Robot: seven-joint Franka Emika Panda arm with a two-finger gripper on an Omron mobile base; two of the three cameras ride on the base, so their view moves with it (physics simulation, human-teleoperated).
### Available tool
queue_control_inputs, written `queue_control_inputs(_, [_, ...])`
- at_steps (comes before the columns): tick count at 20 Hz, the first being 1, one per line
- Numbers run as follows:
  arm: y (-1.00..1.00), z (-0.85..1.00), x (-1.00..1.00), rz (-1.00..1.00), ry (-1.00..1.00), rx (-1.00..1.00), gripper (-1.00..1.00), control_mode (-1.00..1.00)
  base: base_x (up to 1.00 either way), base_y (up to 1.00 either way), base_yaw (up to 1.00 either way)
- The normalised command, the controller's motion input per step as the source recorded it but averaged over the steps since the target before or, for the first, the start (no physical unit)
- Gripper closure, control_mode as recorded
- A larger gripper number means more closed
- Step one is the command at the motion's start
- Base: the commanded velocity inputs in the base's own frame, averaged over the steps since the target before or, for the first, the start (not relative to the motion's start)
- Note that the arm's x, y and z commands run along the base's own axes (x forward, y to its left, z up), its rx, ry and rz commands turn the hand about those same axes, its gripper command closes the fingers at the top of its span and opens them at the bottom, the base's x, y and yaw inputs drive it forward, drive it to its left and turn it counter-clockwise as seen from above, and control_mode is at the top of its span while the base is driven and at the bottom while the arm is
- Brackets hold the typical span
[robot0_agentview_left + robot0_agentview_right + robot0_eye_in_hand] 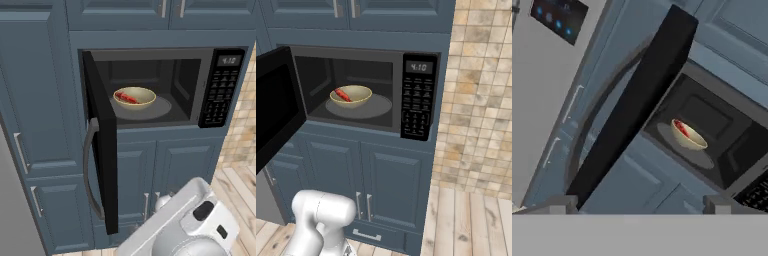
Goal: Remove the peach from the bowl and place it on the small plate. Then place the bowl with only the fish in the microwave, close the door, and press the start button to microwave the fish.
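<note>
The black microwave (220,85) stands with its door (102,145) swung wide open to the left, the long grey handle (89,170) on its outer face. Inside, the olive-tan bowl (135,97) rests on the grey turntable (160,107) with the red fish (126,97) lying in it. The right base view shows the same bowl (351,96), fish (343,94) and door (276,107). My gripper (641,204) is open and holds nothing, below and back from the door (637,100) and well short of the bowl (688,136). The peach and the small plate are out of view.
Blue cabinet doors (391,185) sit under the microwave and more rise to its left (35,100). A grey appliance wall (542,100) stands at far left. A tiled wall (481,100) and wooden floor (471,225) lie to the right.
</note>
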Motion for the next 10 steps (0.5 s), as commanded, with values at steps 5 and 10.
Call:
queue_control_inputs(5, [0.98,-0.33,0.51,0.03,-0.01,-0.36,-1.0,-1.0,0.0,0.0,0.0])
queue_control_inputs(10, [1.0,-0.3,0.83,0.01,0.09,-0.25,-1.0,-1.0,0.0,0.0,0.0])
